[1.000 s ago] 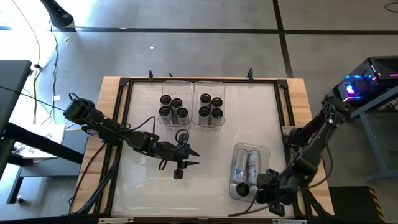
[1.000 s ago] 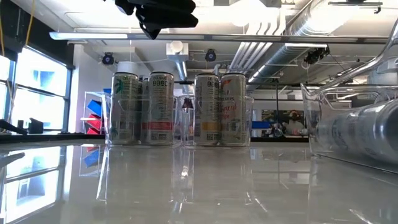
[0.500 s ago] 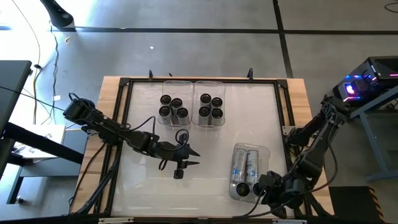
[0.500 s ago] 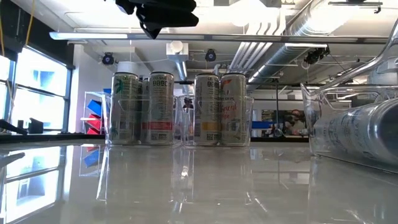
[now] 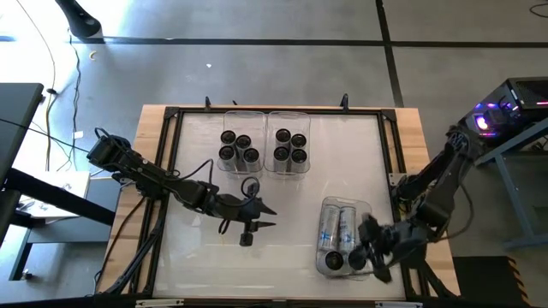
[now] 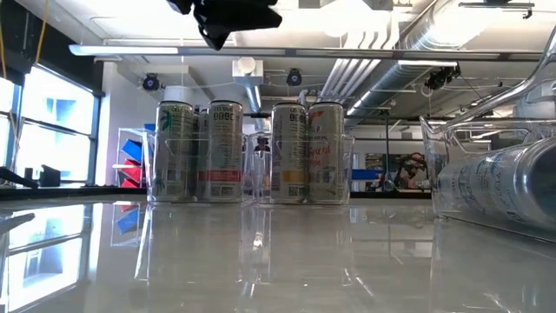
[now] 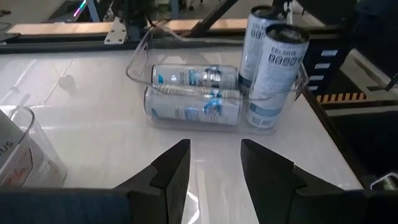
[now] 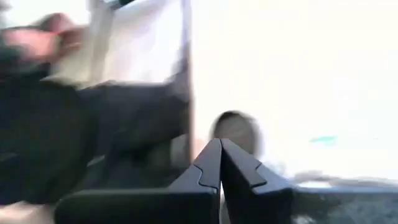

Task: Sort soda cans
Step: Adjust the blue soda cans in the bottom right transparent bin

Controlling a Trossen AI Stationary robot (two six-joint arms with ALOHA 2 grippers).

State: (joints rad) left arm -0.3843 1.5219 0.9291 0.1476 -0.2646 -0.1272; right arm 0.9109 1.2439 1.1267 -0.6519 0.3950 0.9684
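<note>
While the high view is looking straight down, a glossy white table [image 5: 282,192] in a dark frame on a wooden top is standing on a grey concrete floor [image 5: 257,60]. Two clear bins [image 5: 265,141] are sitting side by side at the far edge, four upright cans [image 5: 239,147] in the left one and four more cans [image 5: 290,146] in the right one. A third bin [image 5: 342,237] is lying near the right front, holding two cans on their sides and two standing at its near end. The left gripper [image 5: 265,216] is hanging over the table's middle, fingers spread. The right gripper [image 5: 370,248] is sitting just beside the third bin's near right corner.

From the low view, the shiny surface [image 6: 261,261] is mirroring windows [image 6: 52,122] on the left and the far cans [image 6: 252,152]. Ceiling ducts [image 6: 417,43] and lights are running overhead in the room behind. A dark part of an arm [image 6: 230,13] is hanging at the top, and the third bin [image 6: 495,183] is looming at the right.

In the left wrist view, the fingers [image 7: 174,171] are standing apart over bare tabletop, facing the third bin [image 7: 217,87] and its four cans [image 7: 199,99].

In the right wrist view, the fingers [image 8: 233,171] are pressed together, and everything beyond them is blurred.
</note>
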